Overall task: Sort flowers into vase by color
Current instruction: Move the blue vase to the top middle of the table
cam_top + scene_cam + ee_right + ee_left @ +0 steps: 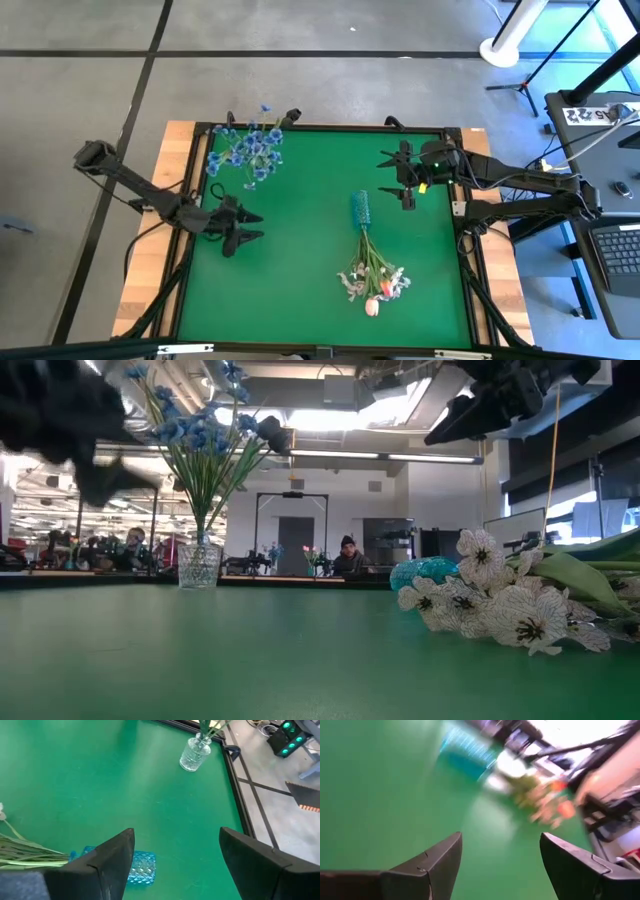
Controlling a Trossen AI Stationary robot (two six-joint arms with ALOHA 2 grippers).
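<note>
**Blue sprigs stand in the clear vase; the rest lie on the mat**

Green matting (300,210) covers the table in the high view. At about 11 o'clock from its centre stands a clear glass vase (243,158) with blue flowers (255,145) in it. At about 5 o'clock a bunch of white and pink flowers (375,275) lies flat, its stems running into a blue vase (362,209) that lies on its side near the centre. The left gripper (250,226) hovers at 9 o'clock, fingers spread, nothing between them. The right gripper (398,178) hangs at 2 o'clock, also spread wide and empty.

Low view: the clear glass vase (199,565) stands upright at the far side of the mat, blue flowers (195,425) fanning out above it with a dark bud (272,432) among them. Nearer, at 3 o'clock, white blossoms (490,600) lie on the mat against the blue vase (425,572). People sit in the room beyond.

Left wrist view: two dark fingers (437,865) stand apart over bare mat; the blue vase (465,752) and the lying flowers (545,800) show blurred farther off.

Right wrist view: the fingers (112,860) are wide apart and hold nothing. Behind the left one lies the blue vase (140,867) with green stems (30,855) running out of it; the clear glass vase (194,754) stands by the mat's edge.
</note>
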